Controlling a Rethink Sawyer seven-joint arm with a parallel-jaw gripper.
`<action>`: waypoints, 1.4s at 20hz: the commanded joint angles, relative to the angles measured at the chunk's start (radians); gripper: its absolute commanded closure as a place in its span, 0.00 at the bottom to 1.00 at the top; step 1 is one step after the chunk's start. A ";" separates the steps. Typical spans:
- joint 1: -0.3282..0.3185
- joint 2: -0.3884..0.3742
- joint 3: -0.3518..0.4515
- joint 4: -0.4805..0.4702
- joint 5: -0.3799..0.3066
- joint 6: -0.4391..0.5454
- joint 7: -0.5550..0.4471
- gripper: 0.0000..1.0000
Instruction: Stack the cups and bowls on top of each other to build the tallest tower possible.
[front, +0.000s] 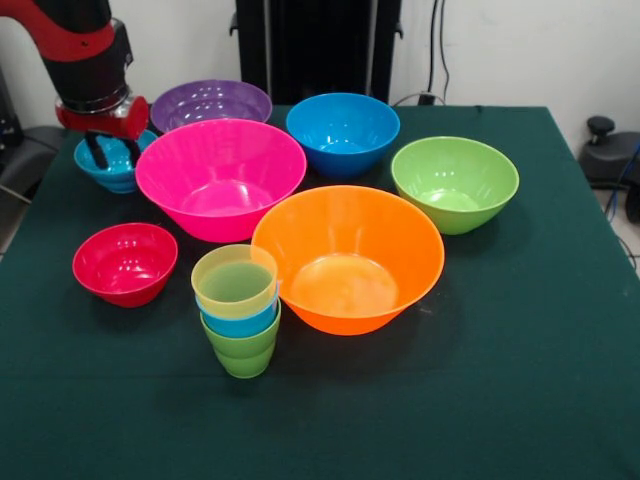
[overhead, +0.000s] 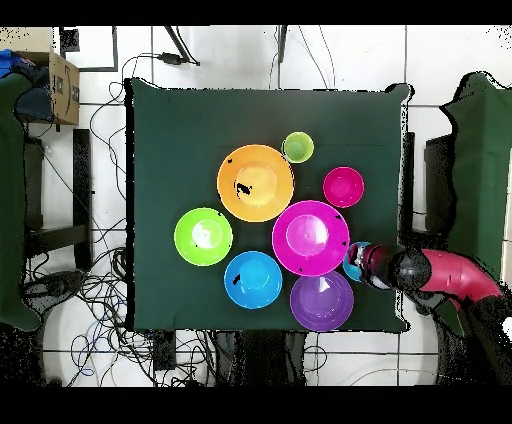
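The tower (front: 237, 310) stands at the front: the green cup lowest, the blue cup in it, the yellow cup on top; it also shows in the overhead view (overhead: 297, 147). Seven bowls stand upright and separate: purple (front: 210, 102), blue (front: 342, 130), green (front: 455, 180), orange (front: 347, 255), pink (front: 220, 175), red (front: 125, 262) and teal (front: 108, 180). My gripper (front: 112, 152) hangs over the teal bowl at the far left, its two dark fingers apart and reaching down into the bowl. In the overhead view my gripper (overhead: 368, 265) hides most of the teal bowl (overhead: 351, 264).
The pink bowl's rim is close to the teal bowl on its left, and the purple bowl stands just behind it. The green table cloth (front: 500, 400) ends near the teal bowl at the left edge. Cables and a box lie on the floor around the table.
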 joint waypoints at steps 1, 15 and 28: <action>0.010 0.004 0.056 0.005 -0.076 -0.029 -0.283 0.00; -0.019 -0.087 0.075 0.031 -0.033 0.065 -0.343 0.00; -0.021 -0.147 0.088 0.069 0.007 0.129 -0.339 0.00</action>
